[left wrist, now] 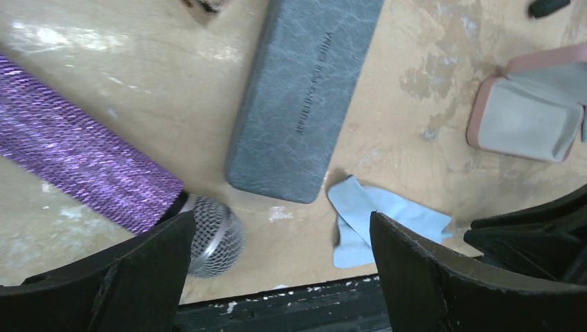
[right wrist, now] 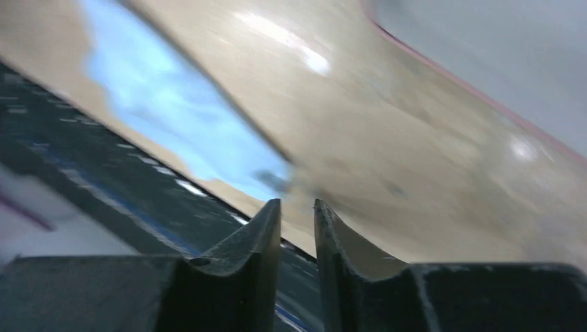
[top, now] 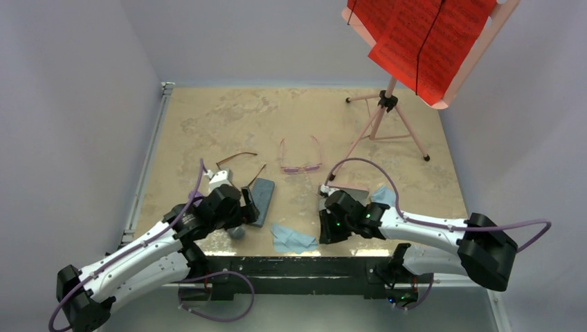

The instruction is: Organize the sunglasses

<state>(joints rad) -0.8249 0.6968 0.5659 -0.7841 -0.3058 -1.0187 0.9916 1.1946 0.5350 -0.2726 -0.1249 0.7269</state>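
**Both glasses loose on table, neither gripped**

Found pink glasses point(top: 301, 167) mid-table point(top: 208, 117), unfolded, front bar toward the arms, temples pointing to the far edge. Found brown glasses point(top: 235, 157) just left of them, near but apart, temples out, front hard to make out beside the left wrist. Noted grey case point(top: 263, 200) shut and flat, just on the near side of the brown pair. Noted pink case point(left wrist: 529, 114) lying open to the right of the grey one, by the right arm. Noted blue cloth point(top: 292, 238) crumpled at the near edge between the two arms.

Left gripper point(left wrist: 280, 221): spread wide, holding nothing, hovering over the near edge with the grey case's end and the cloth below.

Right gripper point(right wrist: 297, 204): nearly closed, only a thin gap, nothing in it, low over the near edge beside the cloth, its wrist view blurred.

Far right: music stand point(top: 387, 104) with red sheets.
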